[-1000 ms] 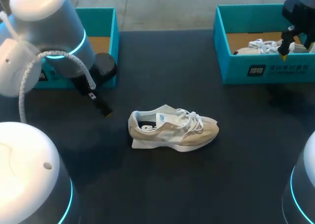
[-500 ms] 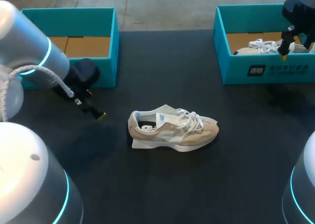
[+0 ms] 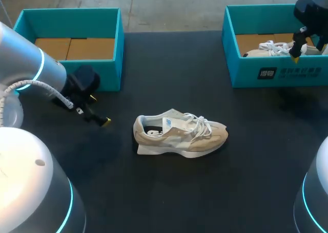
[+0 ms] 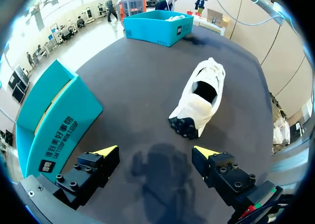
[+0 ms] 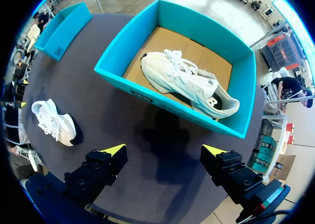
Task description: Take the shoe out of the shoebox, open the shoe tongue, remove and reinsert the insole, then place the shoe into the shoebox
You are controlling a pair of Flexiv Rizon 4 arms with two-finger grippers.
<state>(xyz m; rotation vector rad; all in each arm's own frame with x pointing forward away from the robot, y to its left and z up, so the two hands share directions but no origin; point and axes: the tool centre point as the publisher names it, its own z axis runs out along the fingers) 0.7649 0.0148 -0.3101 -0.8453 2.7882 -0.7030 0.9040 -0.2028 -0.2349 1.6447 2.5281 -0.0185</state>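
Swinging back toward its own side, the left arm has uncovered the left shoebox (image 3: 117, 43), whose cardboard floor now shows, while the right arm has not shifted. The left gripper (image 3: 105, 122) hangs low over the dark table (image 3: 169, 192), just in front of that box, angled down toward the beige shoe (image 3: 179, 134) and apart from its heel. That shoe stands on its sole mid-table, toe toward the right side, a small blue-and-white tag (image 3: 168, 122) on its tongue. The right gripper (image 3: 295, 53) hovers above the right shoebox (image 3: 246, 69), which carries a dark printed label on its front wall; the left box bears dark print too in the left wrist view. From its wrist view the left gripper (image 4: 156, 151) stands wide open around nothing, with the shoe's heel and dark opening ahead. Only the right wrist view shows the white shoe (image 5: 189, 81) inside the right box in full, lying slantwise; that gripper (image 5: 164, 150) is likewise spread open, holding nothing.
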